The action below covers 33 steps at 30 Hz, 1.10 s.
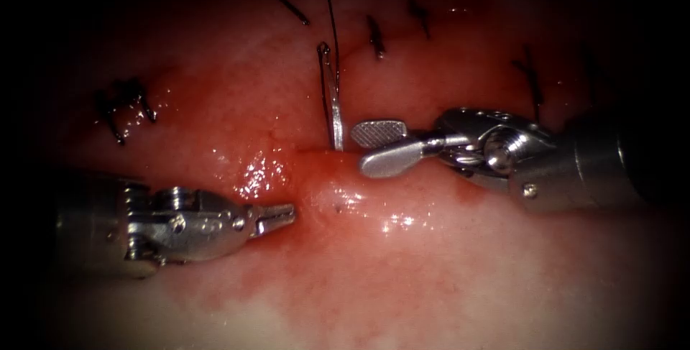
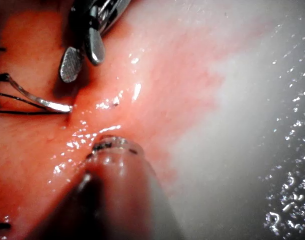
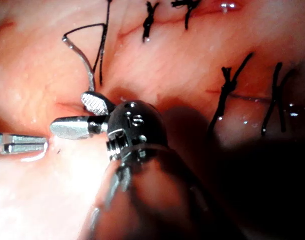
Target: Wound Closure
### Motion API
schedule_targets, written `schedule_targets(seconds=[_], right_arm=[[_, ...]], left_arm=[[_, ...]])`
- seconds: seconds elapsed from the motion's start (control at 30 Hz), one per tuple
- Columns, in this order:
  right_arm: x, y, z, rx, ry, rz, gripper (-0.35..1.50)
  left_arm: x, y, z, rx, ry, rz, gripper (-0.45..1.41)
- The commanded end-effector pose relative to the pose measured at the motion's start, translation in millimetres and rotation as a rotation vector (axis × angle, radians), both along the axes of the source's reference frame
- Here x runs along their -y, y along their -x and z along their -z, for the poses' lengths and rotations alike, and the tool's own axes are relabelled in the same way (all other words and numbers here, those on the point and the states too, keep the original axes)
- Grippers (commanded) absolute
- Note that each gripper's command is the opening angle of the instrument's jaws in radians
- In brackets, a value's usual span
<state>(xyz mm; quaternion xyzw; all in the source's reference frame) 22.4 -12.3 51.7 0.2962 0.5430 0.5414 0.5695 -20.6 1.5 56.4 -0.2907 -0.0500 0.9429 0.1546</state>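
The curved needle (image 1: 333, 102) stands in the tissue (image 1: 402, 264) with its lower end sunk in at a red, wet dip and its thread end free above. Black thread (image 1: 330, 5) runs up from that end. Neither tool holds the needle. My right tool (image 1: 358, 150) is open just right of where the needle enters, one jaw above the other, and holds nothing. My left tool (image 1: 284, 213) lies lower left of the dip, shut and holding nothing. The needle (image 2: 40, 101) and the open right tool (image 2: 82, 70) also appear in the left wrist view, the needle (image 3: 85, 62) and right tool (image 3: 67, 114) in the right wrist view.
Several finished black stitches (image 1: 375, 37) with cut ends cross the closed wound behind the needle, one group at the left (image 1: 118, 106) and one at the right (image 1: 528, 80). Red fluid (image 1: 259, 174) wets the tissue around the dip. Paler tissue lies toward the front.
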Motion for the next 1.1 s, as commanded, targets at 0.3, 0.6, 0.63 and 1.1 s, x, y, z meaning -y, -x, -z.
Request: schedule_targets(seconds=[0.3, 0.6, 0.63, 1.1], right_arm=[[-4.3, -2.0, -2.2, 0.168, -0.152, 0.106, 1.06], [-4.2, -5.3, -4.6, 0.309, -0.183, 0.244, 0.88], [-4.0, -5.6, -4.6, 0.31, -0.191, 0.266, 0.88], [-2.3, -5.4, -3.1, 0.307, -0.168, 0.393, 0.67]], left_arm=[[1.0, 0.6, -0.4, 0.001, -0.004, -0.001, -0.12], [1.0, 0.7, -0.4, 0.001, -0.004, -0.001, -0.12], [1.0, 0.7, -0.4, 0.001, -0.004, -0.001, -0.12], [1.0, 0.6, -0.5, 0.001, -0.003, -0.001, -0.12]])
